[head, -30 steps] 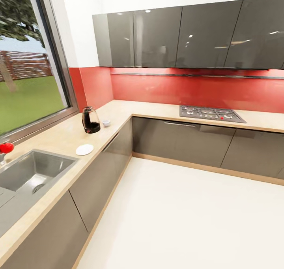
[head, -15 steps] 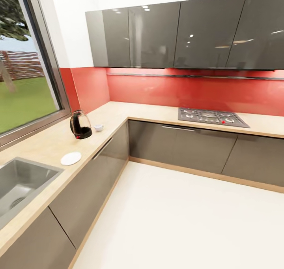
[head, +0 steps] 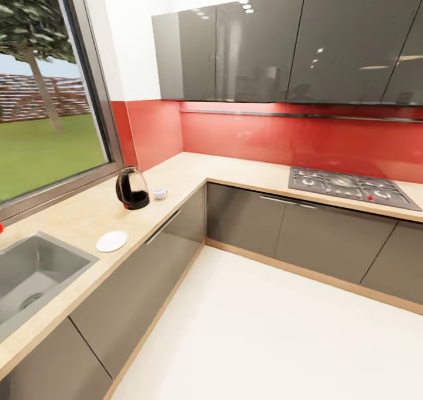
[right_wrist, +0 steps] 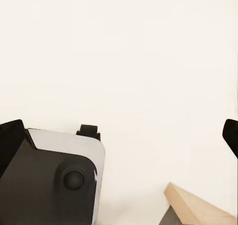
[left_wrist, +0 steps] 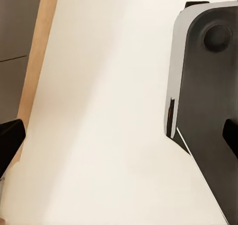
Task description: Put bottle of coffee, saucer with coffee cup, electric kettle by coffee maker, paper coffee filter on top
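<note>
The kettle (head: 133,188) stood on the countertop (head: 76,218) by the cup (head: 159,193), saucer (head: 111,241) nearer, as our view swung back left toward them; both pincers' tips sat wide apart, empty, over floor.

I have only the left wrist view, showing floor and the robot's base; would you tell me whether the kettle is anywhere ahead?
Observer: Yes, in the head view the kettle stands on the countertop below the window.
Operator: Thank you. Is the cup near it?
Observer: The cup sits just beside the kettle, on its corner side, not touching it.
Operator: And the saucer?
Observer: The saucer lies bare on the countertop between the kettle and the sink.
</note>
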### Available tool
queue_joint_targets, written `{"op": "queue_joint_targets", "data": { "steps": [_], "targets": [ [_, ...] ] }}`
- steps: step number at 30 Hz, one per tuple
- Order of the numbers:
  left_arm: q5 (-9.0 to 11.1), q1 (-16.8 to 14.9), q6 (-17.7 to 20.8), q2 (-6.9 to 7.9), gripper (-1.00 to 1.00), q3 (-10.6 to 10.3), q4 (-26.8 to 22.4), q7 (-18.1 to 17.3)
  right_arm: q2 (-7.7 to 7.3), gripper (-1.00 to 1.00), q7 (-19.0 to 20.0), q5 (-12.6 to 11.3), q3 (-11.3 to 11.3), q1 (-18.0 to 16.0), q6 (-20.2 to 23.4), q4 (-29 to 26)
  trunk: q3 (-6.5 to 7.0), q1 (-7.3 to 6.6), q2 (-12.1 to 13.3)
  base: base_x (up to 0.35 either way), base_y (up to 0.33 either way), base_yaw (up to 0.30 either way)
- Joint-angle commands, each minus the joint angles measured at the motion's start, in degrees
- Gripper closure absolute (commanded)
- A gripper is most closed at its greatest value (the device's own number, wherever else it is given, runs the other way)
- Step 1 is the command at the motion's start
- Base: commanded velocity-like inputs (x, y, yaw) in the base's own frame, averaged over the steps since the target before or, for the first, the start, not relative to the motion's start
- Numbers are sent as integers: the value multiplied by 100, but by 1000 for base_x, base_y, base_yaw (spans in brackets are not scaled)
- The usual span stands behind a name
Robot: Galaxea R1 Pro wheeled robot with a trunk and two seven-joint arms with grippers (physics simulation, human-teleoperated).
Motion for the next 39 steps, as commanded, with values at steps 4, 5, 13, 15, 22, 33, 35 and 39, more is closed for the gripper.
{"op": "queue_joint_targets", "data": {
  "steps": [4, 5, 13, 15, 22, 33, 35, 39],
  "targets": [
    [-30, -9, -39, 0, -100, 31, 16, 16, -2, -100, -3, 48, -49, -3, -19, 5, -12, 6, -11, 292, -182, 277],
    [-29, -9, -40, 0, -100, 31, 16, 16, -2, -100, -3, 48, -49, -3, -19, 5, -12, 6, -11, 292, -178, 277],
    [-30, -9, -40, 0, -100, 31, 16, 16, -2, -100, -3, 48, -49, -3, -19, 4, -12, 6, -11, 292, -184, 270],
    [-32, -9, -40, 0, -100, 31, 14, 16, -2, -100, -3, 48, -49, -3, -19, 4, -12, 6, -11, 291, -201, 139],
    [-35, -9, -40, -2, -100, 24, 7, 16, -2, -100, -3, 47, -48, -3, -19, 5, -12, 6, -11, 286, -208, 13],
    [-33, -9, -40, -17, -100, 22, 7, 16, -2, -100, -3, 48, -44, -3, -19, 5, -12, 6, -11, 250, -231, 82],
    [-32, -9, -40, -17, -100, 22, 7, 16, -2, -100, -3, 48, -41, -3, -19, 5, -12, 6, -11, 243, -234, 250],
    [-36, -9, -40, -11, -100, 26, 8, 16, -2, -100, -3, 48, -41, -3, -19, 5, -12, 6, -11, 243, -234, 267]
  ]
}}
